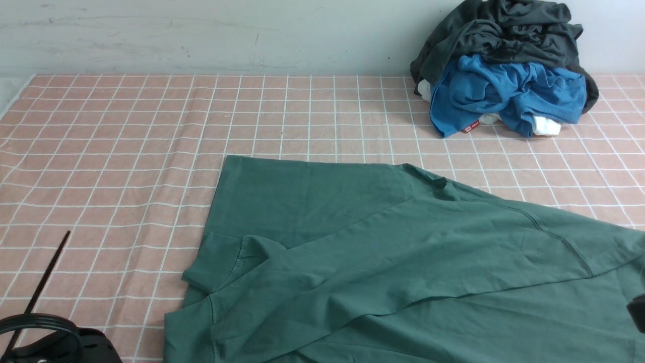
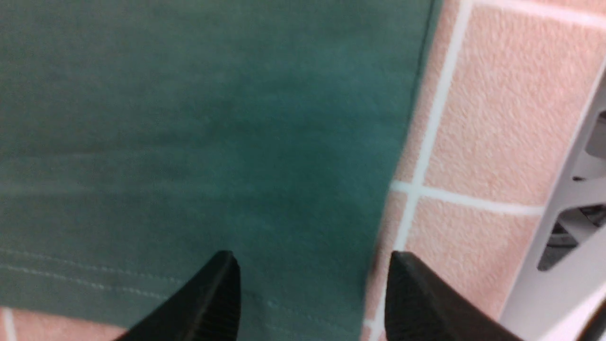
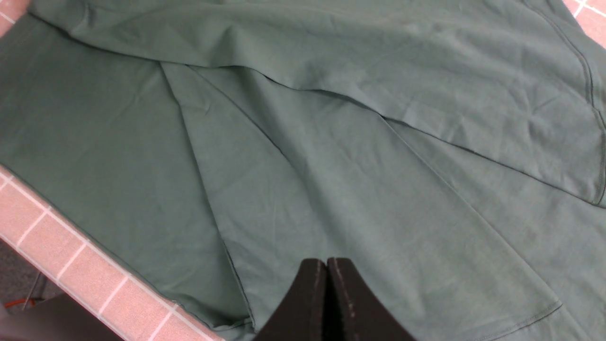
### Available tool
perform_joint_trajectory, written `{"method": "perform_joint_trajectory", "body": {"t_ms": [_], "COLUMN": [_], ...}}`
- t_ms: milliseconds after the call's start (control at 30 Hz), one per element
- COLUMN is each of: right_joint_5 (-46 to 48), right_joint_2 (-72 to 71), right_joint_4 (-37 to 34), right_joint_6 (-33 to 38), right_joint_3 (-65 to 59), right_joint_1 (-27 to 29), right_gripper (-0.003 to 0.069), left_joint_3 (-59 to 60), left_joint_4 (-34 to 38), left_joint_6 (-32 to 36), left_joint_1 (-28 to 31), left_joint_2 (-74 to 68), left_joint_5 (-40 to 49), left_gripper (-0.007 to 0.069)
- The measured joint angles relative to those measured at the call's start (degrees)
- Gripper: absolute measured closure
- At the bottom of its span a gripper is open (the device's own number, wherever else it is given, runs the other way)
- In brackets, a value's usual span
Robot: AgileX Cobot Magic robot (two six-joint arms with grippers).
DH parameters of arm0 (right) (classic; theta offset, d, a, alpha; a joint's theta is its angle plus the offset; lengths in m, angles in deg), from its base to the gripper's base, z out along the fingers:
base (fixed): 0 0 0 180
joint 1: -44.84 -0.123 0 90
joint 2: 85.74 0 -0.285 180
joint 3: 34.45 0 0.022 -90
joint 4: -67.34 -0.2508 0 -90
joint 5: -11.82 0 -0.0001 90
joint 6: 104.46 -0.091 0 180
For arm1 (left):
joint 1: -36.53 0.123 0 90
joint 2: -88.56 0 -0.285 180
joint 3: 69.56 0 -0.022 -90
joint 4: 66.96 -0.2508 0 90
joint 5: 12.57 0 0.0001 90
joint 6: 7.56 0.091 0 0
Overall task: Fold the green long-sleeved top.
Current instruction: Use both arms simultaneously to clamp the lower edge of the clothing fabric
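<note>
The green long-sleeved top (image 1: 383,252) lies spread on the pink checked cloth, with a sleeve folded across its body and a cuff near its left side. My left gripper (image 2: 312,265) stands open close above a hemmed corner of the green top (image 2: 199,142), one finger over the fabric, the other over the pink cloth, with nothing between them. My right gripper (image 3: 326,265) is shut and empty, hovering over folded layers of the green top (image 3: 331,166). Neither gripper's jaws show in the front view.
A heap of dark grey garment (image 1: 504,35) and bright blue garment (image 1: 504,93) sits at the back right against the wall. The pink checked cloth (image 1: 126,151) covers the table. A black cable and part of the left arm (image 1: 45,338) show at the near left corner.
</note>
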Motion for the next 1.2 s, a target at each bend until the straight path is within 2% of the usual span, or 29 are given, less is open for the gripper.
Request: {"method": "perform_joint_trajectory", "body": {"t_ms": [200,567,667,867,1200], "right_joint_5": [0.0,0.0,0.0,0.0,0.0], "right_joint_2": [0.0,0.0,0.0,0.0,0.0], "right_joint_4": [0.0,-0.11,-0.11,-0.16,-0.16], "right_joint_6": [0.18,0.18,0.18,0.43,0.55], "right_joint_3": [0.0,0.0,0.0,0.0,0.0], "right_joint_1": [0.0,0.0,0.0,0.0,0.0], "right_gripper": [0.0673,0.0673,0.0673,0.0673,0.0673], "left_joint_3": [0.27,0.1,0.42,0.52,0.15], "left_joint_4": [-0.91,-0.57,-0.74,-1.36,-6.19], "left_joint_6": [0.0,0.0,0.9,2.14,-2.98], "left_joint_1": [0.0,0.0,0.0,0.0,-0.05], "left_joint_2": [-2.04,-2.96,-2.13,-2.08,-3.71], "left_joint_5": [-2.51,-0.89,1.67,-0.2,-1.04], "left_gripper": [0.0236,0.0235,0.0202,0.0102,0.009]}}
